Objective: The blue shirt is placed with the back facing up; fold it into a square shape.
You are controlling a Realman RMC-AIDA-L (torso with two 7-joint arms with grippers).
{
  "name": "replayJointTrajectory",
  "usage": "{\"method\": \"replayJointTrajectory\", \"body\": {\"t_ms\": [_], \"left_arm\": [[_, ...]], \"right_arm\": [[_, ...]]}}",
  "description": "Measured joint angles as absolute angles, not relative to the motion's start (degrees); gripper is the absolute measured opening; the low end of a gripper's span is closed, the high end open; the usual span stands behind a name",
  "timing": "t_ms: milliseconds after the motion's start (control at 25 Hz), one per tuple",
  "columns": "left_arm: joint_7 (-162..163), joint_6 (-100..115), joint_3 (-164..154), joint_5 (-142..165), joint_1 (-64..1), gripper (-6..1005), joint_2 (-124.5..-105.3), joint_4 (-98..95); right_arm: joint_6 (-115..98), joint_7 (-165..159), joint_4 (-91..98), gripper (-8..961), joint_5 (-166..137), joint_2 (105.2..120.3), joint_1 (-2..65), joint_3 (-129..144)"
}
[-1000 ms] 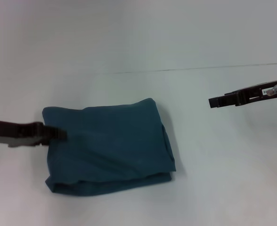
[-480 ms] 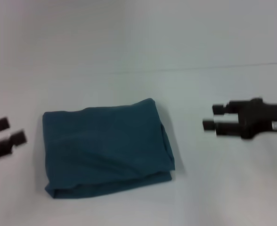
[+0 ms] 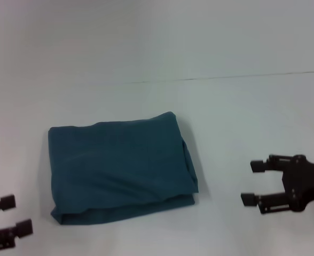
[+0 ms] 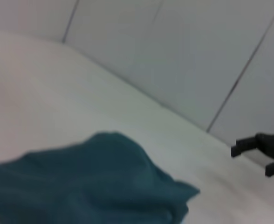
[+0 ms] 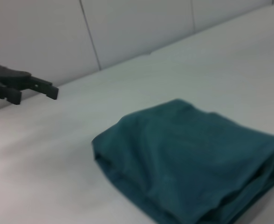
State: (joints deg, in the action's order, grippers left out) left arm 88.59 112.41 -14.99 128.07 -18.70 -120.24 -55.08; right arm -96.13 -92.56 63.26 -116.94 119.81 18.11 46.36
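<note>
The blue shirt (image 3: 119,165) lies folded into a thick, roughly square bundle on the white table (image 3: 162,53), left of centre in the head view. It also shows in the left wrist view (image 4: 81,186) and the right wrist view (image 5: 193,158). My left gripper (image 3: 15,215) is open at the lower left, off the shirt's near left corner and clear of it. My right gripper (image 3: 253,183) is open at the lower right, well apart from the shirt's right edge. Neither holds anything.
A thin seam line (image 3: 226,77) crosses the table behind the shirt. A panelled wall (image 5: 127,28) stands beyond the table in the wrist views.
Both arms have drawn back toward the near edge. The left gripper let go of the shirt's left edge and opened; the right gripper dropped lower. The shirt stayed put.
</note>
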Motion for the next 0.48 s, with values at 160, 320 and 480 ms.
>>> {"method": "replayJointTrajectory", "body": {"t_ms": [160,320,480], "left_arm": [[88.5,111.4,-16.2,130.9,-19.2,949,-120.29,-54.9],[88.6,111.1,-17.4,132.1,-19.5,949,-120.74,-54.8],[88.8,109.6,-20.2,132.7,-19.6,949,-121.05,-54.6]], "right_arm": [[-98.1,-91.2,62.2,912,-117.5,119.87,17.7,46.3],[-98.8,-91.0,62.0,944,-117.5,119.88,17.5,46.1],[-98.7,-91.0,61.9,945,-117.5,119.88,17.5,46.4]]}}
